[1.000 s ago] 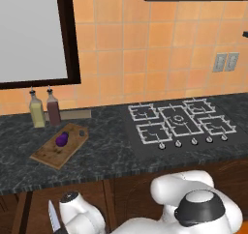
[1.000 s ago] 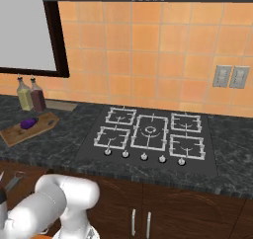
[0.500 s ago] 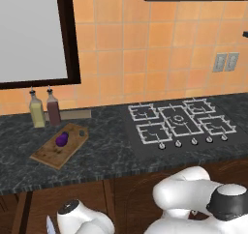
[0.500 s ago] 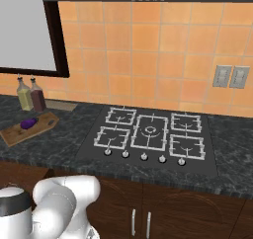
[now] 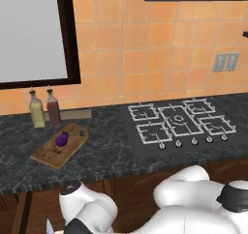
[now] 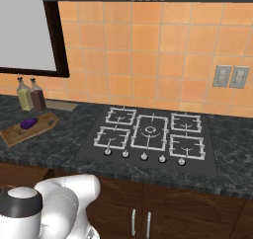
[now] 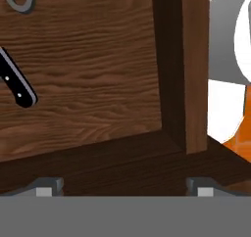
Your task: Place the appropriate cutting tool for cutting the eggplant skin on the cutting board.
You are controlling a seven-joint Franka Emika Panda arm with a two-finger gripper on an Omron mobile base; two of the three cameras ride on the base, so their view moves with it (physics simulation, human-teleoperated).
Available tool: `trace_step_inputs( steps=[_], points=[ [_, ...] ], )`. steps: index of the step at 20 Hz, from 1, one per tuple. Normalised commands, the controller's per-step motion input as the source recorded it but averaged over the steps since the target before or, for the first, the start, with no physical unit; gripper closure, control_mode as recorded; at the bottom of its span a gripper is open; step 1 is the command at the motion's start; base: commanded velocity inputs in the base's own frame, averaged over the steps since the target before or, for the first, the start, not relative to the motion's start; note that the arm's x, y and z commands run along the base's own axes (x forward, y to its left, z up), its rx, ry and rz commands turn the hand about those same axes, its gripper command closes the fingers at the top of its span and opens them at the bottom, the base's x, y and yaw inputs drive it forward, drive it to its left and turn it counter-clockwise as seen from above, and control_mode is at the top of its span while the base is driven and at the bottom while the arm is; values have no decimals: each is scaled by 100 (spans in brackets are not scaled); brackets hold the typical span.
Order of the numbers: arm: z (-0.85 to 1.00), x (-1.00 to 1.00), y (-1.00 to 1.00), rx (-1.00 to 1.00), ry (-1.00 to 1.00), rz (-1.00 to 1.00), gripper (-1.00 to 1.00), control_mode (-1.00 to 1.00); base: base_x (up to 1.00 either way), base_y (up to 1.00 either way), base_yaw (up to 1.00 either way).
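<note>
Orange-tiled wall behind a dark speckled counter (image 5: 111, 151). Gas hob (image 5: 177, 124) set into the counter's right part, five knobs along its front edge. Dark-framed window at upper left.

Cutting board (image 5: 59, 145) lies on the counter left of the hob, brown wood, angled, small round hole near its far right corner. Eggplant (image 5: 61, 139) rests on the board toward its far end, glossy dark purple, much smaller than the board. From the right base view the same pair sits at far left: board (image 6: 27, 129), eggplant (image 6: 28, 123). Two bottles (image 5: 44, 108), one yellowish and one dark red, stand upright side by side against the wall just behind the board.

Arm is folded low in front of the counter, below its edge; white links fill the bottom of both base views.

Hand view looks into a wooden drawer (image 7: 93, 74). Black knife handle (image 7: 15, 82) with two rivets lies at left. At the top left corner a grey loop shows, mostly cut off by the edge. Fingers (image 7: 49, 186): two grey tips sit wide apart at the bottom, holding nothing.
</note>
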Motion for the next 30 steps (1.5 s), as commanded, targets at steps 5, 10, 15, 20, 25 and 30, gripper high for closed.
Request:
trace_step_inputs(
  steps=[5,10,15,20,25,30],
  points=[
    [13,57,35,-10,-5,-3,-100,-100,0,0,0],
    [-3,29,22,0,-15,0,-100,-100,0,0,0],
    [-1,56,44,0,0,0,-100,-100,0,0,0],
    [-28,32,21,1,0,0,-100,-100,0,0,0],
    [-37,17,-3,3,-4,0,-100,-100,0,0,0],
    [-46,5,-11,4,-7,0,-100,-100,0,0,0]
  ],
)
